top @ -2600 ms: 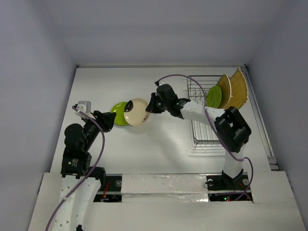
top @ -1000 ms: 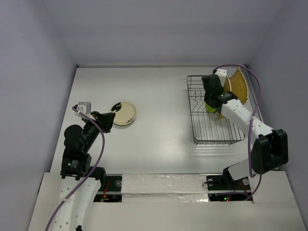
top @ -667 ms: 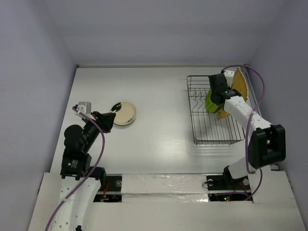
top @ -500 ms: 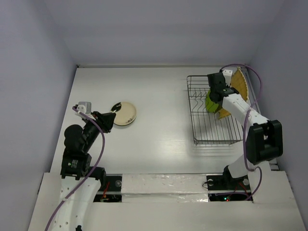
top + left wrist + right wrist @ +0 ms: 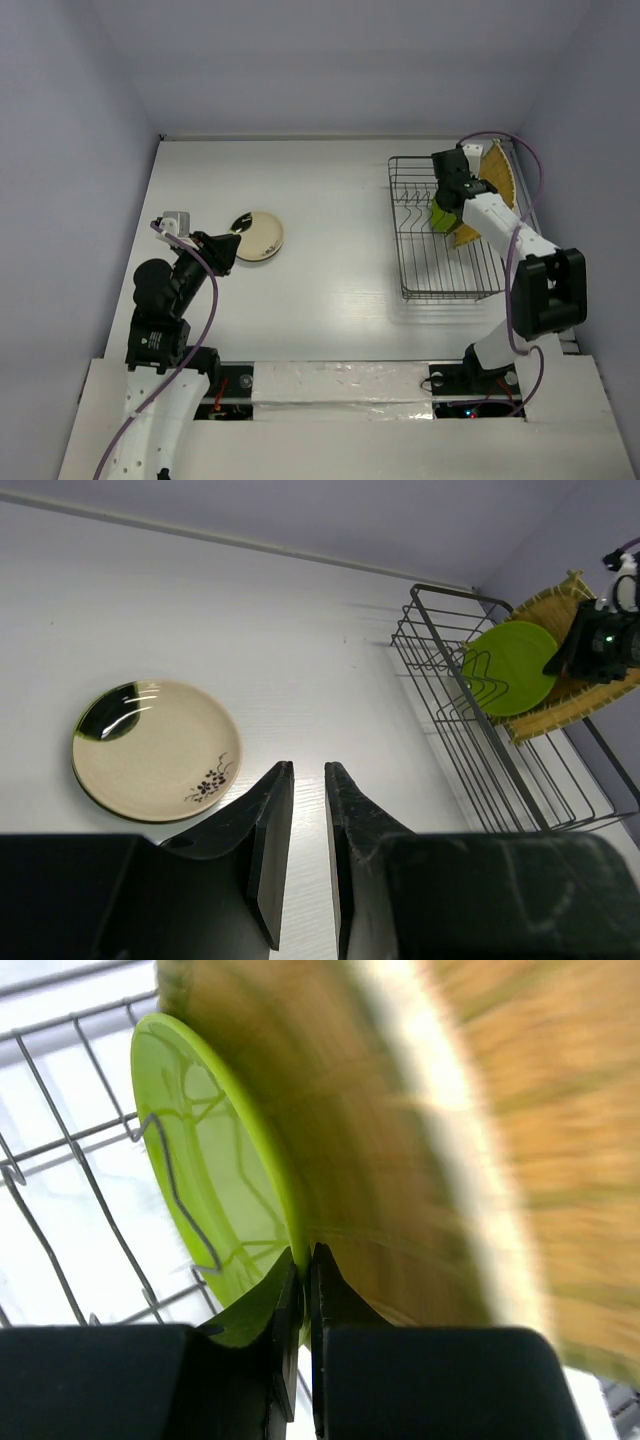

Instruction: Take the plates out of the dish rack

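Currently: right claw (image 5: 303, 1255) clamped on green plate (image 5: 200, 1160) rim, upright in dish rack (image 5: 420, 250), table's (image 5: 330, 180) far-right corner, for lifting out.

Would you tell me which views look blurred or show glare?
Right wrist: the woven plate close to the lens is blurred, the green plate sharper. Left wrist: crisp, glare on the dark patch of the cream plate. Top external: evenly lit, sharp.

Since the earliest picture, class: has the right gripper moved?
Yes. The right gripper went from the middle of the table rightward to the dish rack, where it now pinches the green plate by its rim.
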### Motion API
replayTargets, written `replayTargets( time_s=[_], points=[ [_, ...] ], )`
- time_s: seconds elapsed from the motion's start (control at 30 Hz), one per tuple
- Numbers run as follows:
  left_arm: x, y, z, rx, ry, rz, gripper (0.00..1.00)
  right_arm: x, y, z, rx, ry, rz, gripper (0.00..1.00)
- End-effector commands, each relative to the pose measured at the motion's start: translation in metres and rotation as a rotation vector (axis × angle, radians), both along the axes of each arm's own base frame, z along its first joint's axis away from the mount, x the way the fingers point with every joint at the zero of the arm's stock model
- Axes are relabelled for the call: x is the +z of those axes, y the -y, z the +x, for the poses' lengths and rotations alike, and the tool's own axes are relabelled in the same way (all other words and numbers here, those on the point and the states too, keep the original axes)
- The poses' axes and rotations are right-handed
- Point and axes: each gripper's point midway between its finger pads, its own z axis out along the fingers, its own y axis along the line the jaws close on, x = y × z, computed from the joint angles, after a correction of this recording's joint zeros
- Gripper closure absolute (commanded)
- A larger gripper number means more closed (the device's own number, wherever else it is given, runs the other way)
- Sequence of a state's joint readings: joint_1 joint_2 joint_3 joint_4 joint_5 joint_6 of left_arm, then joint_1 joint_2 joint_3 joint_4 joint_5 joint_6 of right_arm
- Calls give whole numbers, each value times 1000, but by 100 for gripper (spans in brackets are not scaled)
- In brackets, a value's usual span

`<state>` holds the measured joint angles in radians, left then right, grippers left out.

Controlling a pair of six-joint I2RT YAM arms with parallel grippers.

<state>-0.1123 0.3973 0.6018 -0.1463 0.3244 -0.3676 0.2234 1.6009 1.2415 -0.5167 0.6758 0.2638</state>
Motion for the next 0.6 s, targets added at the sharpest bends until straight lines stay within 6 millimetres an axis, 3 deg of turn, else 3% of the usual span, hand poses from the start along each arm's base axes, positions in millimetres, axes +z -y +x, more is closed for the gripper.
replayTargets(
  time_s=[0.0,0.07,0.17,0.33,0.43,0.47,0.53,0.57],
  points=[
    [10,4,1,-21,47,-2,83,77,7,-1,-26,202,18,100],
    [9,4,0,-22,47,-2,83,100,9,-6,-27,245,19,100],
    [9,3,1,-17,46,-2,83,119,10,-8,-9,277,15,100],
    [9,2,1,-11,44,-3,83,145,-14,-16,58,328,41,100],
    [8,2,1,-11,41,-3,83,165,-57,-19,189,408,182,100],
    [9,2,1,-10,43,-1,83,173,-93,-16,310,447,289,100],
    [10,2,1,-7,45,-3,83,167,-136,-16,425,466,439,100],
    [10,1,1,-4,45,-4,83,172,-169,-14,536,488,547,100]
  ],
)
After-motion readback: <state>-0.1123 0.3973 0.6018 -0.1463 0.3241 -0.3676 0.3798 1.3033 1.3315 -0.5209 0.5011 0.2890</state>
